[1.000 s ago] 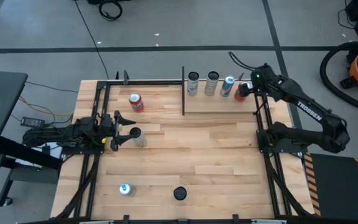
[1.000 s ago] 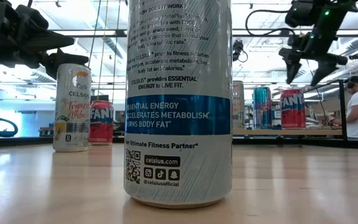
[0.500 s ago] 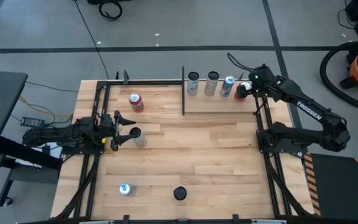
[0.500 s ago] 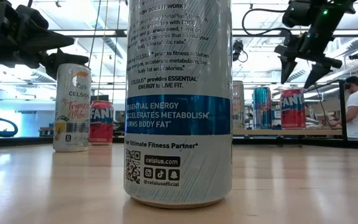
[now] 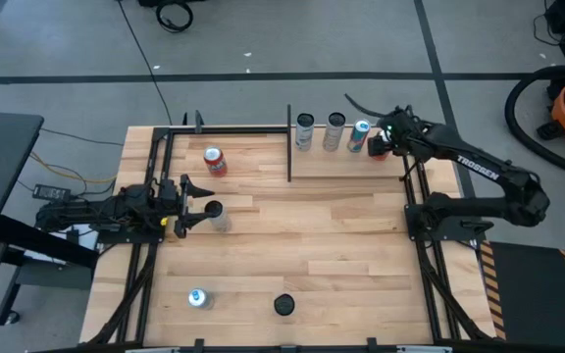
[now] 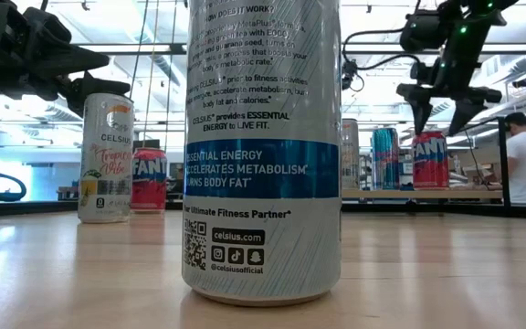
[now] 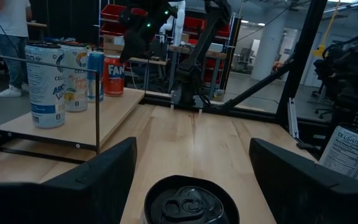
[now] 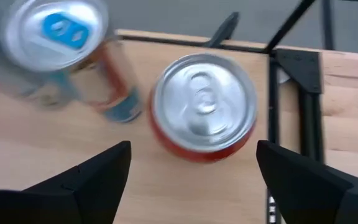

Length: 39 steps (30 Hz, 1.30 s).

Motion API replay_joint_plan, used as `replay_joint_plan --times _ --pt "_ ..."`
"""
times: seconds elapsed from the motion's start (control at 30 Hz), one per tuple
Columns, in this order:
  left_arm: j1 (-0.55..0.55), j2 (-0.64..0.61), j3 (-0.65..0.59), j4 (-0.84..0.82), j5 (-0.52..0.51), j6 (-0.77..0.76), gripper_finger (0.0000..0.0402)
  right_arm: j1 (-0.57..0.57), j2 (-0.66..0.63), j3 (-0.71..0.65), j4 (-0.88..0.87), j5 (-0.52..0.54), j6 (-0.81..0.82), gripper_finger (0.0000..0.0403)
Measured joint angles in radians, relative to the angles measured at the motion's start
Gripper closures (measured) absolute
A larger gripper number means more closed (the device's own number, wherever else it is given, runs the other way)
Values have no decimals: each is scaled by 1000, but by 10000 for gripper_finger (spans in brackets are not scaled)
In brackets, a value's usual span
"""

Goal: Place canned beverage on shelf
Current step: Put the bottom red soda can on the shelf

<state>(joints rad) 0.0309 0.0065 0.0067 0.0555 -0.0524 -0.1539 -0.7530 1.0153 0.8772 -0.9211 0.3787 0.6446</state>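
— Planked wood makes up the surface [image 5: 302, 245] we are working over, with grey floor all round it. What do we see changed?

— Our right gripper [image 6: 442, 111] has drifted inward from a second ago and now hangs above the red can [image 5: 378, 149] on the shelf [image 5: 346, 167], fingers spread and holding nothing (from its own wrist we look straight down on that can's lid [image 8: 202, 102], both fingers clear of it). A second back it stood further toward the shelf's outer edge.

— And for the task?

— We judge that can as placed: it stands upright at the end of a row of four on the shelf, beside the blue can [image 5: 360, 136]. The other cans remain on the surface, so more placing lies ahead.

— Our left side?

— The left gripper [image 5: 199, 204] is raised at the left edge, fingers apart either side of a can top [image 7: 190, 200]; whether they press its sides we cannot tell.

— What is hard to make out?

— In the low view a tall can [image 6: 263, 151] right at the lens blocks the middle of the surface, and the right wrist view blurs the blue can.
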Motion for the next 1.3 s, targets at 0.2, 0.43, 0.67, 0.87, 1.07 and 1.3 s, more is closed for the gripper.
replay_joint_plan --times 0.2,0.43,0.67,0.87,1.07,1.3 --pt "0 0 0 0 0 0 88 1 45 0 3 45 15 56" --pt "0 0 0 0 0 0 88 -4 59 1 -26 98 18 56" --pt "0 0 0 0 0 0 88 -4 58 0 -38 125 3 56" --pt "0 0 0 0 0 0 88 9 58 1 -91 68 23 56" --pt "0 0 0 0 0 5 88 33 58 1 -148 66 43 56" --pt "0 0 0 0 0 5 88 38 58 1 -144 73 41 56"
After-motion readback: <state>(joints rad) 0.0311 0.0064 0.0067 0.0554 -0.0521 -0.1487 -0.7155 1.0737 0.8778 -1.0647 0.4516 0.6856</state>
